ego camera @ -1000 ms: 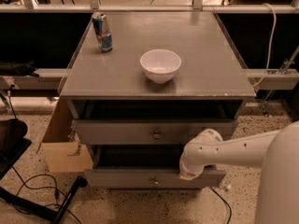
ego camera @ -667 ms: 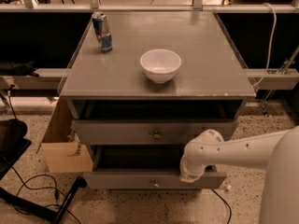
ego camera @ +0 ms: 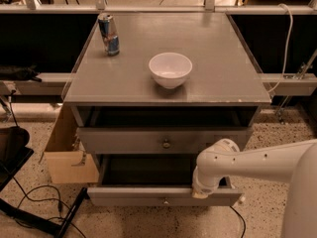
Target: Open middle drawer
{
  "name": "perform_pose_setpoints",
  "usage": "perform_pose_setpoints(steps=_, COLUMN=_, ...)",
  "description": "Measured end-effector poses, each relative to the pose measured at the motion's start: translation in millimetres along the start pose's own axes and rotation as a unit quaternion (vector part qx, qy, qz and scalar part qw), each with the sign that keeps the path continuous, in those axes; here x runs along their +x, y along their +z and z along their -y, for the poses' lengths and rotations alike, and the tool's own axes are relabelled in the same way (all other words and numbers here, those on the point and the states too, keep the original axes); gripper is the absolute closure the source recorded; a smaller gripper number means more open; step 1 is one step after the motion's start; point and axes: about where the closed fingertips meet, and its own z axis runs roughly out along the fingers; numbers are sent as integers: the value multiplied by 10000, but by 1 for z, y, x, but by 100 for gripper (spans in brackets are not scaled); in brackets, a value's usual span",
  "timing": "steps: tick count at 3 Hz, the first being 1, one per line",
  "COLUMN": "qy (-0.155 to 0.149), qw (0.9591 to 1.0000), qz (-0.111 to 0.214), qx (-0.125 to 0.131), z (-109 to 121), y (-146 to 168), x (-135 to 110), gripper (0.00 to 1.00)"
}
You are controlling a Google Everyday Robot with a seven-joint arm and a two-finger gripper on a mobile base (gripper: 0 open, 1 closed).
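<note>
The middle drawer (ego camera: 138, 196) is the lower of the two grey fronts I see. It is low and flat, with a small brass knob (ego camera: 163, 200) at centre. It stands pulled out, showing a dark inside behind its front. My white arm reaches in from the right, and my gripper (ego camera: 200, 191) sits at the top edge of this front, right of the knob, mostly hidden by the wrist. The grey drawer above it (ego camera: 124, 140), with its own brass knob (ego camera: 166, 143), has a dark gap over it under the tabletop.
On the grey tabletop (ego camera: 223, 78) stand a white bowl (ego camera: 170, 69) and a drink can (ego camera: 109, 33). A cardboard box (ego camera: 67, 152) leans at the cabinet's left. Black cables (ego camera: 39, 217) lie on the speckled floor. Rails run behind on both sides.
The middle drawer's front has slid further out towards me, and my wrist has come out with it. The bowl, the can and the upper drawer have not moved.
</note>
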Motion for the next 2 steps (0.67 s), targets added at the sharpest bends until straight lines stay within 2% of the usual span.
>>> perform_pose_setpoints(steps=1, qy=0, qw=10000, qz=0, qx=0, z=0, y=-2, x=0, gripper=100)
perform_pose_setpoints(steps=2, qy=-46, qw=9999, qz=-29, qx=-147, z=-11, y=-3, x=5, gripper=100)
